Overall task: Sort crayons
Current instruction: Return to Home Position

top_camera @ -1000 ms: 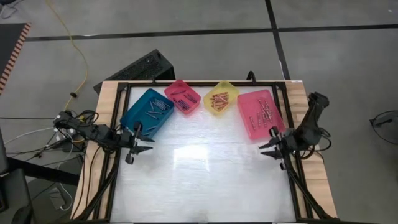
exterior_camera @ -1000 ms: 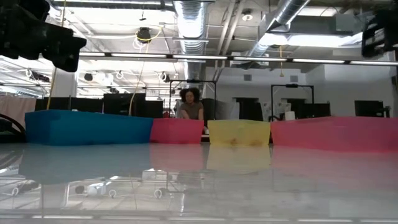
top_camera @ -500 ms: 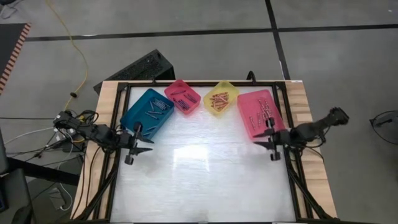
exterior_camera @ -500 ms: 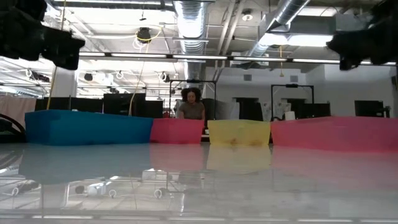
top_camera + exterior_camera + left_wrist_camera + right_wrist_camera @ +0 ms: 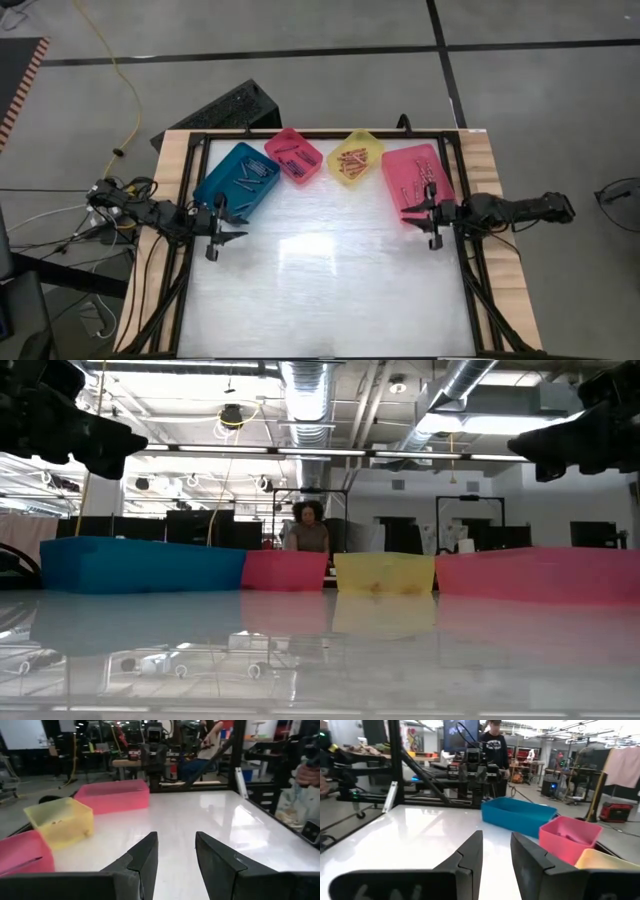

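The crayons lie as short thin sticks inside a row of bins at the table's far side: a teal bin (image 5: 237, 178), a small pink bin (image 5: 294, 156), a yellow bin (image 5: 355, 157) and a large pink bin (image 5: 416, 180). My left gripper (image 5: 238, 226) hovers open at the table's left edge, by the teal bin's near end, pointing level toward the right. My right gripper (image 5: 412, 222) hovers open at the right edge, by the large pink bin's near end, pointing level toward the left. Both wrist views show nothing between the fingers of my left gripper (image 5: 176, 840) or my right gripper (image 5: 496, 837).
The white tabletop (image 5: 320, 290) stretches bare between the two grippers and toward the near edge. A black frame (image 5: 190, 290) runs round the table. A person (image 5: 308, 530) sits in the room beyond the far edge.
My right arm has swung round toward the table's far edge. Its gripper has gone toward the large pink bin's near end and has turned from pointing slantwise toward the near left to pointing straight left. Its fingers have kept the same gap.
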Motion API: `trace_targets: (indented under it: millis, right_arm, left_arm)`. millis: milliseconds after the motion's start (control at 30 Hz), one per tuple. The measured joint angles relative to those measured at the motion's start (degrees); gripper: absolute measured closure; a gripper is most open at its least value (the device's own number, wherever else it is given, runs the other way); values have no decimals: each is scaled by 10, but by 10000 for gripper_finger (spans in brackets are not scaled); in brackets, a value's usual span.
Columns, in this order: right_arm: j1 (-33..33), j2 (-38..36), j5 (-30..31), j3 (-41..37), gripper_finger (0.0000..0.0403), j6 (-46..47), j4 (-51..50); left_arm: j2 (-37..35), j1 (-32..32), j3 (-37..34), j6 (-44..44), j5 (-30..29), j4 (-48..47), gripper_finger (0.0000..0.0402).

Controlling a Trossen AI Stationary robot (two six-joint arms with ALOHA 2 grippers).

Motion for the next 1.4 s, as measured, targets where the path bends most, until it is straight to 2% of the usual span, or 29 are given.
trace_targets:
  millis: [233,500,567,767,933,1067,1267,1400]
  right_arm:
    - [-28,0,-4,0,290,-7,-4]
    - [-29,0,-18,0,290,-4,-9]
    - [-29,0,-19,0,290,-5,-9]
    - [-29,0,-19,0,290,-5,-9]
    - [-30,0,-19,-1,290,1,-9]
    - [-30,0,-19,-1,290,-1,-9]
    - [-30,2,-18,-1,290,-1,-9]
    - [-30,2,-18,-1,290,-2,-9]
  left_arm:
    - [0,0,1,14,2,-4,278]
    - [0,0,2,19,114,-18,278]
    - [0,5,3,26,124,-19,278]
    - [1,70,3,50,121,-19,278]
    - [1,144,3,35,166,-26,278]
    - [1,176,3,37,152,-21,278]
    - [1,185,2,15,79,-11,278]
    - [2,185,2,7,72,-11,278]
